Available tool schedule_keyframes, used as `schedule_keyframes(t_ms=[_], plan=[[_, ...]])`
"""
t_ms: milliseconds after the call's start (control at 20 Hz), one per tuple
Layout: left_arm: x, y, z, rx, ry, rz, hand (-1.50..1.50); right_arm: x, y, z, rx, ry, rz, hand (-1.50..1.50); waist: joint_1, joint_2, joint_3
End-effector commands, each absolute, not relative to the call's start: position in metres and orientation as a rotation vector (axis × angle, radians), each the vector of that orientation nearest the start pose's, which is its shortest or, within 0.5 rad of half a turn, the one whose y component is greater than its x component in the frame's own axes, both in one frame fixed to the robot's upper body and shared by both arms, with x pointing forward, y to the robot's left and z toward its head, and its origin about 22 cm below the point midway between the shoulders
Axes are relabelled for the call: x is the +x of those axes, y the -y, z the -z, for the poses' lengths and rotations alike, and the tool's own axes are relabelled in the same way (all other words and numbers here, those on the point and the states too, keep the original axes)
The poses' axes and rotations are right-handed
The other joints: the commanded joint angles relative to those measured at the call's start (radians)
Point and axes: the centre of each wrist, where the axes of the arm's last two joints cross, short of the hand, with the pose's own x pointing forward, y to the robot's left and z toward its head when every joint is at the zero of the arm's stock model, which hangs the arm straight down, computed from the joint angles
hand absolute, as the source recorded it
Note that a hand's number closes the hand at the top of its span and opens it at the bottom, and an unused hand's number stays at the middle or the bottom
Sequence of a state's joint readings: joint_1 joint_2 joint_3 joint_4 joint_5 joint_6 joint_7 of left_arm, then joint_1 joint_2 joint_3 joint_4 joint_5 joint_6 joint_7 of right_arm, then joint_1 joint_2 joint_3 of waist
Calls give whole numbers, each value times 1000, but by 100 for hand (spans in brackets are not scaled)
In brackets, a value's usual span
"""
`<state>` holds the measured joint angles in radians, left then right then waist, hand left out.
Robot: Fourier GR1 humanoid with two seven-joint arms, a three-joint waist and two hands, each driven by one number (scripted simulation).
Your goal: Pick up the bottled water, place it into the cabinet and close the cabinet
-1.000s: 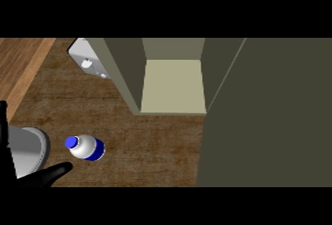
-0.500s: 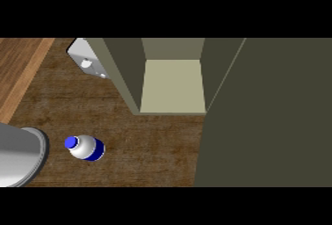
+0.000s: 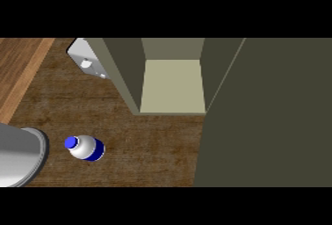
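Observation:
The bottled water [image 3: 85,148] stands upright on the wooden counter at the lower left, seen from above as a white body with a blue cap and blue band. Just left of it, a grey metal container fills the lower-left corner, a small gap away from the bottle; the hand is out of the picture. The cabinet [image 3: 172,85] is open, showing a pale inner shelf with nothing on it. Its dark door [image 3: 266,114] stands swung out along the right side. The right arm and hand do not show.
A white box with round knobs [image 3: 88,63] sits against the cabinet's left wall at the upper left. A lighter wooden strip [image 3: 23,74] runs along the counter's left edge. Bare counter [image 3: 149,145] lies between the bottle and the cabinet door.
One second ago a black hand showed at the lower left beside the bottle. It has left the view, and the grey container that was behind it now shows plainly in that corner. The bottle has not moved.

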<state>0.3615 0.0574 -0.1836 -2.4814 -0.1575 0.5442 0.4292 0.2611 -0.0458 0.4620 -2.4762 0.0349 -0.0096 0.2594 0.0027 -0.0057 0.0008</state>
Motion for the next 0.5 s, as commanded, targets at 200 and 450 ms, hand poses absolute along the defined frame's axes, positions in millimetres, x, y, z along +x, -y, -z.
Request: schedule_keyframes(t_ms=[200, 450], plan=[[82, -227, -180, 409, 1818, -500, -150, 99, 176, -177, 282, 1990, -185, -150, 3, -3, -1], [95, -233, -173, 441, 1795, -489, -150, 106, 164, -170, 269, 2007, -184, -150, -3, 0, -1]])
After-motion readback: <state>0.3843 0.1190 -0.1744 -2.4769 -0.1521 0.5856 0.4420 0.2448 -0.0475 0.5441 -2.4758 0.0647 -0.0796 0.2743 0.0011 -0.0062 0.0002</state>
